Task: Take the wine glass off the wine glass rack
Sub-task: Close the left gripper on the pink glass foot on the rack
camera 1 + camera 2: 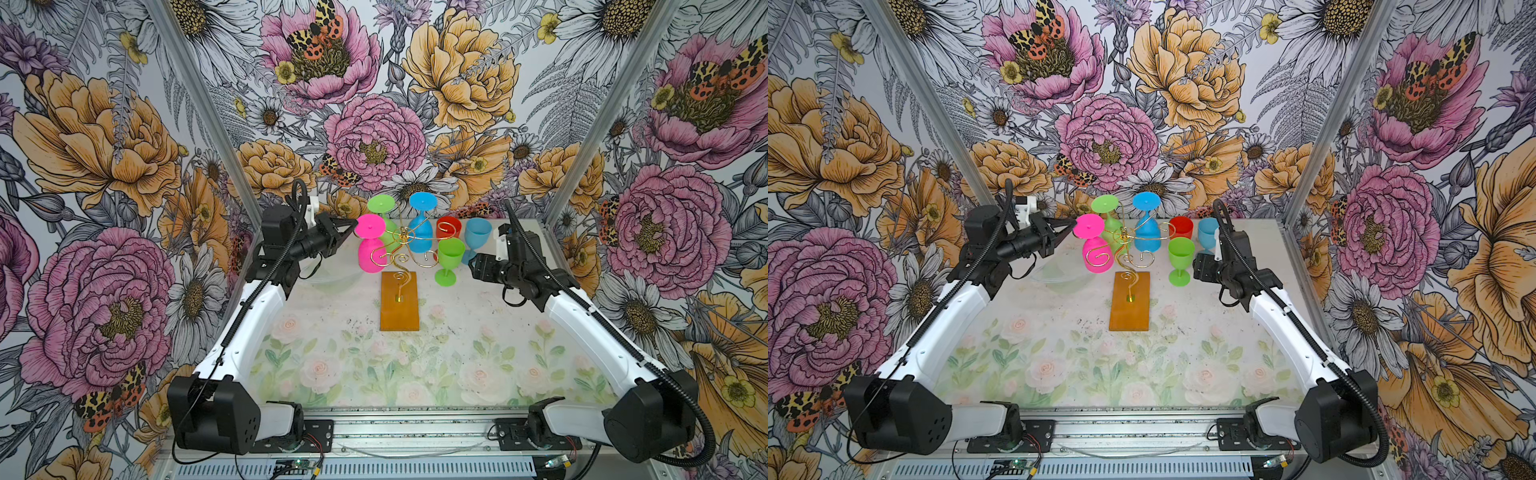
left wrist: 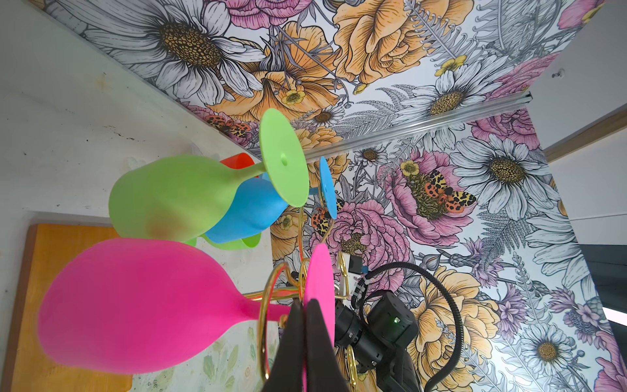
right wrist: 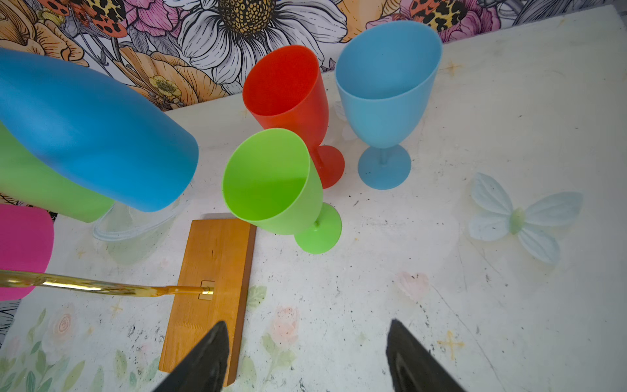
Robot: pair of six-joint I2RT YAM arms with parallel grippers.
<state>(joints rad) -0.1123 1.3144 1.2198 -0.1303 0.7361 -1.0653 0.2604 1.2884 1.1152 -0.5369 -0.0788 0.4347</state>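
1. Left of the rack (image 1: 401, 239), my left gripper (image 1: 354, 225) is clenched on the foot rim of the pink glass (image 1: 371, 253). The glass hangs bowl-down on a gold curl.
2. Left wrist view gives the close-up. My fingers (image 2: 319, 339) are pressed together at the pink foot, and a gold loop rings the stem. From above that pinch is only a dark tip meeting a pink disc.
3. Further back, the hung green glass (image 1: 381, 204) and hung blue glass (image 1: 420, 237) dangle upside down, seen in both top views.
4. Over on the right, my right gripper (image 1: 477, 266) hovers low with its jaws released and nothing between them.
5. Right wrist view looks straight into three upright cups: the red glass (image 3: 285, 88), the pale blue glass (image 3: 386, 85) and the standing green glass (image 3: 271, 183). It also catches a clear dish (image 3: 135, 227) beside the amber base (image 3: 210, 271), and a butterfly print (image 3: 519, 217).
6. Underneath is a white table (image 1: 478, 332) with faded roses and dark specks. Floral wallpaper (image 1: 104, 145) covers three walls, with metal posts at the corners.
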